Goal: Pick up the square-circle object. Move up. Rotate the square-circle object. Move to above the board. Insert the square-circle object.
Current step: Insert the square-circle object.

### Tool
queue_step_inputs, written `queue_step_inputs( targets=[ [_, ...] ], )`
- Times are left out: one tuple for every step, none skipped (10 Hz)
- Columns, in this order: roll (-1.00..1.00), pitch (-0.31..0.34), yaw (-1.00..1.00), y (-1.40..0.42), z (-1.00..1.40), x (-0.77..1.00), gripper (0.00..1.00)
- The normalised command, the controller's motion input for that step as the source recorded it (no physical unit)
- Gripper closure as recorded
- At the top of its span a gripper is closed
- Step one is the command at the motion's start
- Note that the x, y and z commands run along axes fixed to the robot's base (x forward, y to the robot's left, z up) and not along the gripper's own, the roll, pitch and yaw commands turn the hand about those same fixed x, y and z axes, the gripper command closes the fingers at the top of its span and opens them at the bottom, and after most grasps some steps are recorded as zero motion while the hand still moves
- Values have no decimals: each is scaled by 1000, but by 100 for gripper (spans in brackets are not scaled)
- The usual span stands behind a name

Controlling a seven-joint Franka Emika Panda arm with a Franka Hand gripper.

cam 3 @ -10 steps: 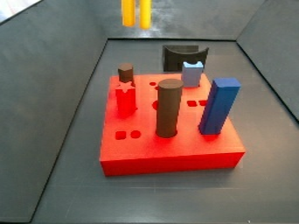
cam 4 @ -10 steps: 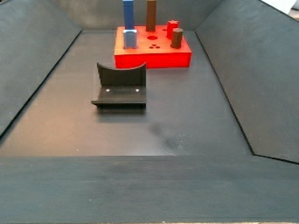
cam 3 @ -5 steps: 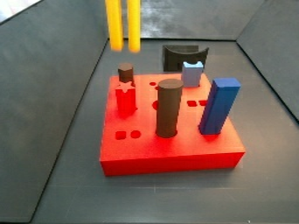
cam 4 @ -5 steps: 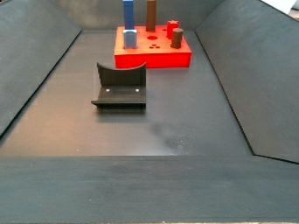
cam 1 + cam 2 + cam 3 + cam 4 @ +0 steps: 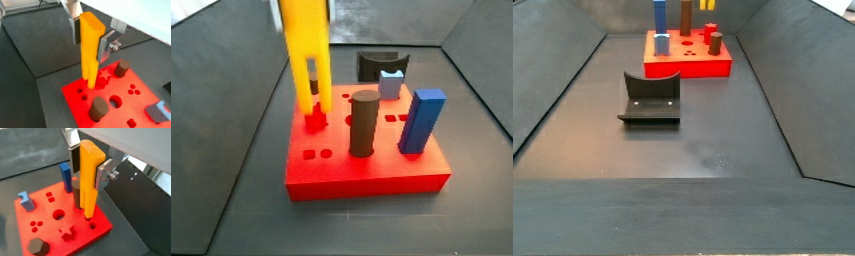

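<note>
I see the pincer [image 5: 89, 31] clamped on the upper part of the long yellow plastic square-circle object [image 5: 90, 50], silver finger plates pressed flat on its two sides in both wrist views, no gap visible. The piece hangs upright, its lower end well above the red plastic board [image 5: 47, 220] near a small hole; it does not touch the board. In a side view the yellow piece [image 5: 305, 45] stands over the board's rear left part, next to the red peg [image 5: 314, 115].

My call: the step is insertion. To do it well I would keep the piece vertical, match its cross-section to the hole, and go down slowly, since any tilt would jam it on the rim. The dark brown cylinder [image 5: 365, 122] and blue rectangular block [image 5: 421, 121] stand apart. The fixture [image 5: 651, 97] sits on the desk [image 5: 687, 140], well apart from the board.
</note>
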Motion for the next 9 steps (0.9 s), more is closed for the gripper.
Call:
queue_step_inputs(
  targets=[
    [121,0,0,-163,-494,217,100],
    [126,0,0,-100,-477,300,100],
    [127,23,0,-49,-431,269,100],
    [127,61,0,0,-289,163,100],
    [139,27,123,0,-251,37,100],
    [156,20,186,0,-226,0,100],
    [77,0,169,0,-263,0,100],
    [51,0,157,0,-314,0,100],
    [0,-1,109,-57,-389,0,100]
  ],
)
